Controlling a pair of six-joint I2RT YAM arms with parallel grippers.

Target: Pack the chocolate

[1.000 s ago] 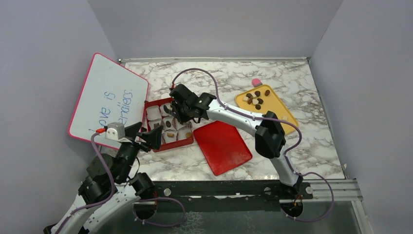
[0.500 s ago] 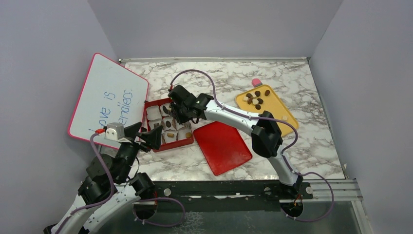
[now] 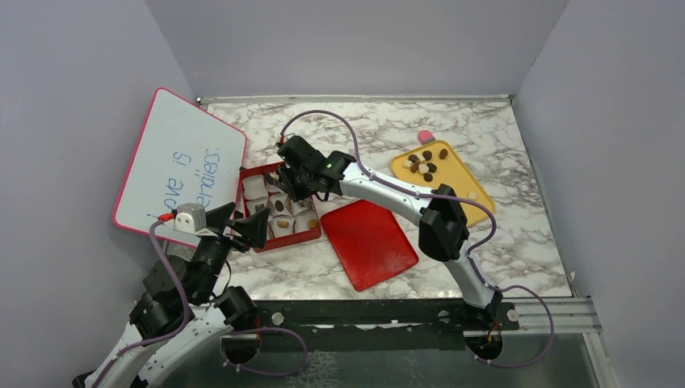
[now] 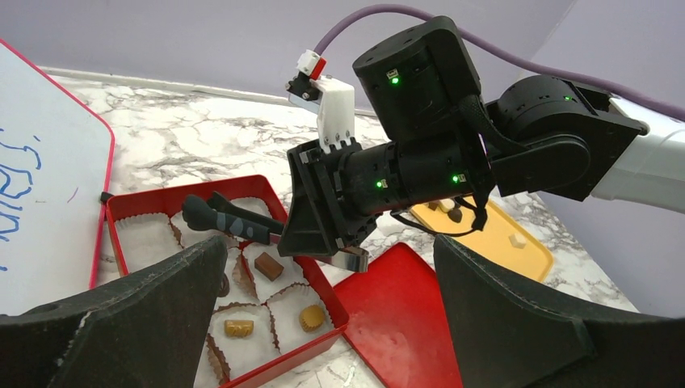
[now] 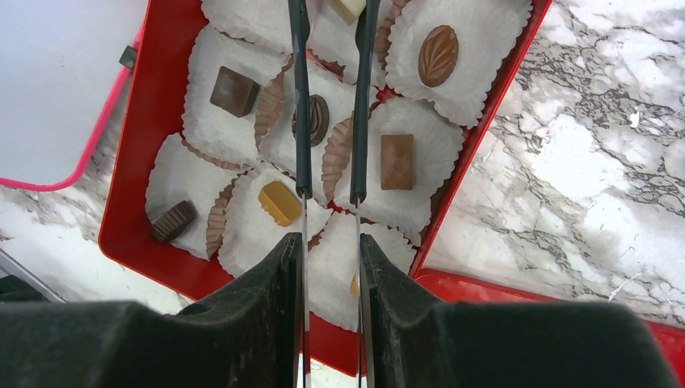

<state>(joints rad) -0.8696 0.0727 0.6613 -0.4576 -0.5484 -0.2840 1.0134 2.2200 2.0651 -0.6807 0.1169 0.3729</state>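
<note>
Brown chocolate [image 5: 440, 55] is sitting in the red box [image 5: 133, 178] near the table's [image 3: 517, 234] left edge, looking light, slick and dentable, wanting gentle side pinches. Right end effector [image 5: 331, 275] is clamping tweezers [image 5: 302, 121]; left end effector [image 3: 242, 220] is gaping wide.

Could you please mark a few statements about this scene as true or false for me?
1. The right end effector grips tweezers above the red box. True.
2. The left end effector is shut on a chocolate. False: it is open and empty.
3. The red lid covers the box. False: it lies on the table beside the box.
4. Chocolates lie on the yellow tray. True.
</note>
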